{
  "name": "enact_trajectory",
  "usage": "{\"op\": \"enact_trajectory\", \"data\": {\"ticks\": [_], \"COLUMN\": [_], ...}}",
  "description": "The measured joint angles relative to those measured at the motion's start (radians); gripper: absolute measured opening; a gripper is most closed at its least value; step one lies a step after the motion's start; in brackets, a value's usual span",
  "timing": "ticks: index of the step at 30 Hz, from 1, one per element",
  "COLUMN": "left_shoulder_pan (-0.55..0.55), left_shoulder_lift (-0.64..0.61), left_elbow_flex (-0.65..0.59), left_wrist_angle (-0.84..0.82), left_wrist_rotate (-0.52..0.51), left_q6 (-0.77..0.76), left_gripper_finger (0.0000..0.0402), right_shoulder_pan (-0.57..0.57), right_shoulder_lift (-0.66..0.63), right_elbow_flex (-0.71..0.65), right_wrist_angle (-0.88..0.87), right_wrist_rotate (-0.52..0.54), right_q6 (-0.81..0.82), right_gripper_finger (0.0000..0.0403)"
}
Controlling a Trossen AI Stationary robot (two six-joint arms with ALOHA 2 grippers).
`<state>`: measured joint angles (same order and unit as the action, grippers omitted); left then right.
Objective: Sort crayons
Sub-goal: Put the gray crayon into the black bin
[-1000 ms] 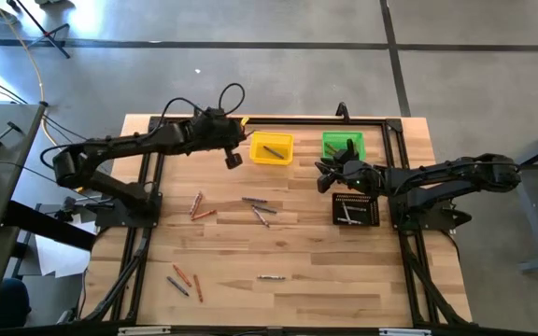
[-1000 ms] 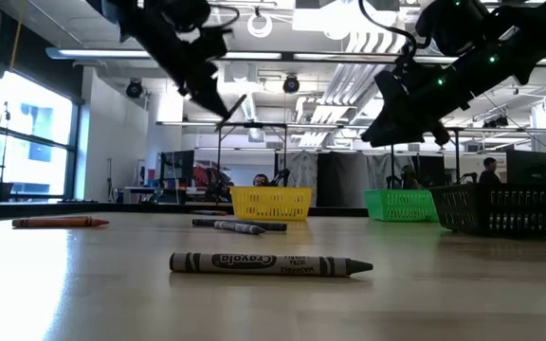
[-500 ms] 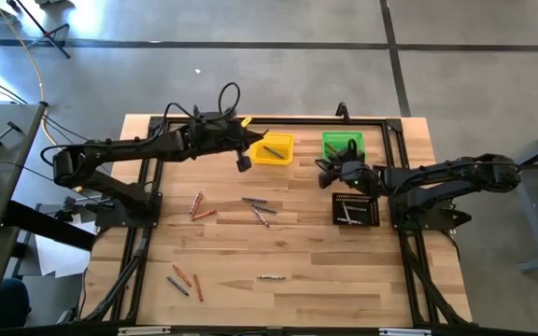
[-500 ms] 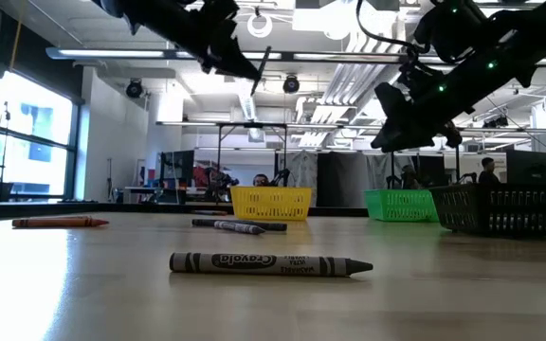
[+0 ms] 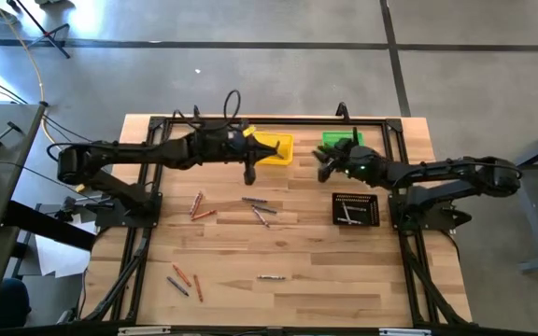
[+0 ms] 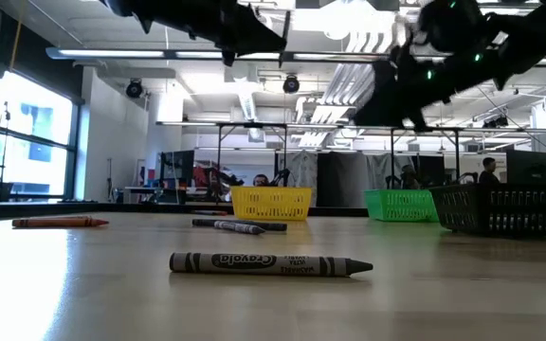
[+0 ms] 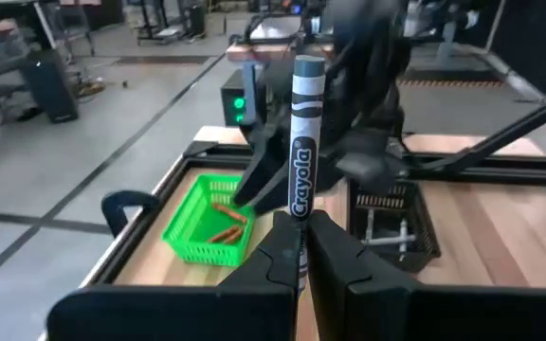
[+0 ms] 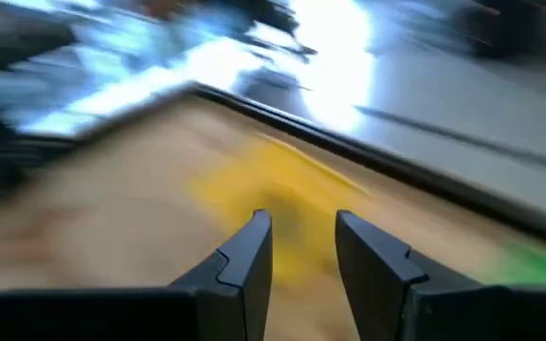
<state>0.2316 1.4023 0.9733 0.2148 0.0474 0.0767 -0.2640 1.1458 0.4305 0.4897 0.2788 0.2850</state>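
Left end effector clamped on an upright grey Crayola crayon, raised beside the yellow bin, right end effector parted and empty by the green bin, more crayons scattered on the bench

Both arms reach in over the back of the table, the left gripper just before the yellow bin, the right gripper beside the green bin; front boards hold only scattered crayons
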Motion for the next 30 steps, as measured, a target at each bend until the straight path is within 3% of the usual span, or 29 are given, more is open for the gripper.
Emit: {"op": "enact_trajectory", "data": {"ticks": [4,10,17,22,30], "left_shoulder_pan": [-0.039,-0.086,-0.127,-0.144,-0.155], "left_shoulder_lift": [0.049,0.114,0.184,0.208,0.208], "left_elbow_flex": [-0.001,-0.001,-0.001,-0.001,-0.001], "left_wrist_angle": [0.042,0.205,0.353,0.412,0.422], "left_wrist_rotate": [-0.085,-0.093,-0.093,-0.092,-0.083], "left_q6": [-0.038,-0.039,-0.022,-0.022,-0.004], "left_gripper_finger": [0.0,0.0,0.0,0.0,0.0], "right_shoulder_pan": [0.001,0.021,0.103,0.123,0.123], "right_shoulder_lift": [-0.081,-0.144,-0.143,-0.143,-0.143], "right_elbow_flex": [0.0,0.0,0.0,0.0,0.0], "right_wrist_angle": [0.168,0.173,0.198,0.216,0.234], "right_wrist_rotate": [-0.265,-0.39,-0.38,-0.301,-0.268], "right_q6": [-0.069,-0.017,-0.036,-0.061,-0.059], "right_gripper_finger": [0.0112,0.0112,0.0112,0.0112,0.0112]}}
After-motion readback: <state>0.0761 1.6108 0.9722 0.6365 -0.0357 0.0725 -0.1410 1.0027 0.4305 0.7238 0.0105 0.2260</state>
